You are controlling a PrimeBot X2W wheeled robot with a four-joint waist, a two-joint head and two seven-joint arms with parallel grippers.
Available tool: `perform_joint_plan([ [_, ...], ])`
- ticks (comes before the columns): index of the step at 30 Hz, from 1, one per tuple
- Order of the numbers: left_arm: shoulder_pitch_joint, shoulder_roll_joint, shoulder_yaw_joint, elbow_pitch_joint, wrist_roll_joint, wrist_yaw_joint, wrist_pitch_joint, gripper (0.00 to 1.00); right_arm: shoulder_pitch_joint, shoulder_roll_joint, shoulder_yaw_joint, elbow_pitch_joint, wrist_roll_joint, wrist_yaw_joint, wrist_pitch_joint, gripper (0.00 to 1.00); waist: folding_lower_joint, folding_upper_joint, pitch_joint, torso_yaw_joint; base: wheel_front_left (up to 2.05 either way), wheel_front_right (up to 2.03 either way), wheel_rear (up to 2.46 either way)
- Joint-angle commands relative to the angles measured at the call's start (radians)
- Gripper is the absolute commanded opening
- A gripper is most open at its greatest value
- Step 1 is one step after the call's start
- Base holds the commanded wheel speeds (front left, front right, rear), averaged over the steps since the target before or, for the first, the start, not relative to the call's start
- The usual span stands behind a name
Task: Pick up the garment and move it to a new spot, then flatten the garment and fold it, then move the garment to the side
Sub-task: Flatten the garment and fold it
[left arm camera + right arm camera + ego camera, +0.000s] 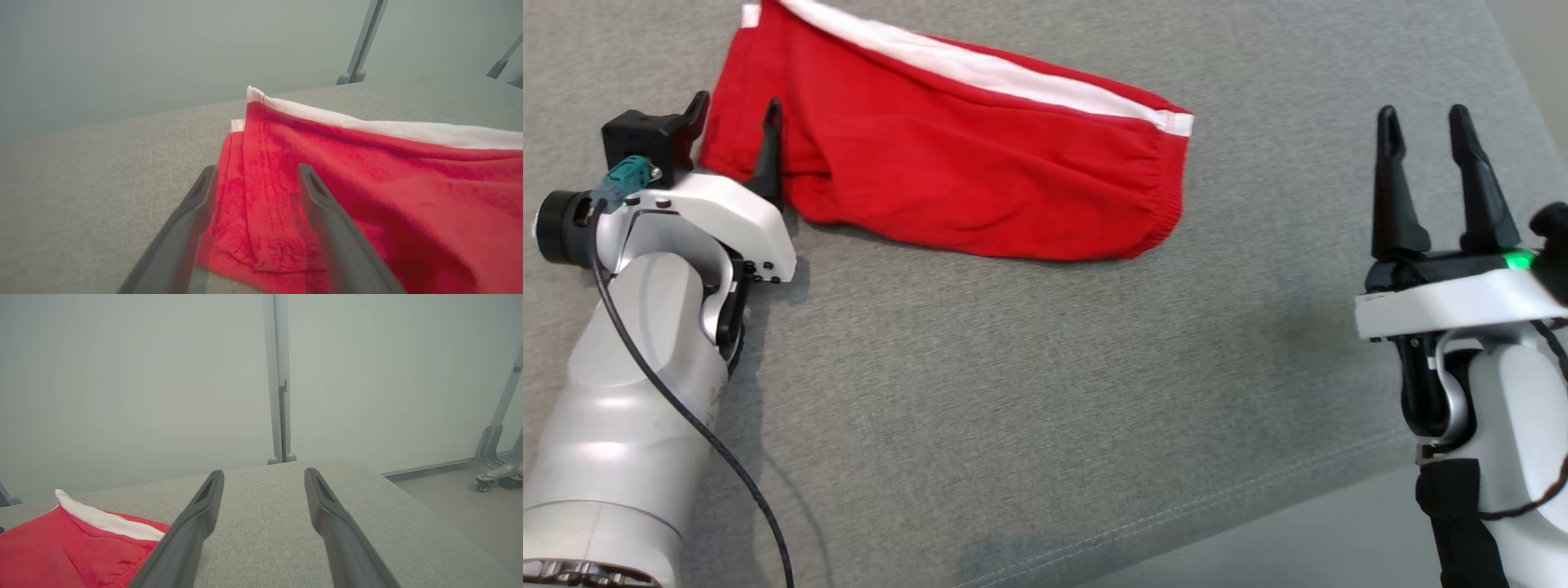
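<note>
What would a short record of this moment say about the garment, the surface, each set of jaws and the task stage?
garment: red garment, white stripe along its far edge, lying in layers
surface: grey fabric surface
left jaws: open, at the garment's left end, one finger over the cloth; contact unclear
right jaws: open, above bare surface, apart from the garment
stage: garment looks folded; neither arm holds it

Garment (980,171), upper end off-frame
</note>
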Motion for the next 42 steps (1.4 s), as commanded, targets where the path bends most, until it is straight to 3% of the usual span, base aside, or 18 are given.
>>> perform_joint_plan([
  [1, 0.003, 0.038, 0.032, -0.011, -0.011, 0.012, -0.006, 1.00, 0.026, -0.001, -0.002, -0.047, -0.009, 0.004, -0.010, 1.00, 0.0000, 0.0000, -0.003, -0.024, 0.00, 0.00, 0.00],
  [8, -0.001, 0.073, 0.074, 0.048, -0.019, 0.058, -0.006, 1.00, 0.070, -0.001, -0.030, -0.085, -0.004, 0.004, -0.010, 1.00, 0.0000, 0.0000, 0.010, -0.073, 0.00, 0.00, 0.00],
  [17, -0.026, 0.077, 0.077, 0.156, -0.027, 0.076, 0.000, 1.00, 0.078, -0.001, -0.017, -0.092, 0.020, 0.004, -0.010, 1.00, 0.0000, 0.0000, 0.020, -0.088, 0.00, 0.00, 0.00],
  [18, -0.028, 0.073, 0.073, 0.169, -0.027, 0.072, 0.005, 0.90, 0.078, -0.001, -0.017, -0.092, 0.020, 0.004, -0.010, 1.00, 0.0000, 0.0000, 0.020, -0.086, 0.00, 0.00, 0.00],
  [19, -0.031, 0.068, 0.071, 0.179, -0.028, 0.069, 0.006, 0.45, 0.078, -0.001, -0.018, -0.092, 0.020, 0.004, -0.010, 1.00, 0.0000, 0.0000, 0.020, -0.083, 0.00, 0.00, 0.00],
  [20, -0.034, 0.063, 0.068, 0.186, -0.028, 0.067, 0.006, 0.11, 0.078, -0.001, -0.017, -0.091, 0.021, 0.004, -0.010, 1.00, 0.0000, 0.0000, 0.019, -0.079, 0.00, 0.00, 0.00],
  [21, -0.034, 0.056, 0.063, 0.195, -0.027, 0.063, 0.006, 0.00, 0.077, -0.001, -0.018, -0.090, 0.021, 0.004, -0.010, 1.00, 0.0000, 0.0000, 0.016, -0.074, 0.00, 0.00, 0.00],
  [31, 0.006, -0.010, 0.063, 0.215, -0.052, 0.050, -0.003, 0.00, 0.063, -0.001, -0.010, -0.077, 0.009, 0.004, -0.010, 1.00, 0.0000, 0.0000, -0.042, -0.006, 0.00, 0.00, 0.00],
  [42, 0.162, -0.057, 0.107, 0.100, -0.071, 0.063, -0.005, 0.00, 0.077, -0.001, -0.004, -0.036, -0.023, 0.004, -0.010, 1.00, 0.0000, 0.0000, -0.156, 0.089, 0.00, 0.00, 0.00],
])
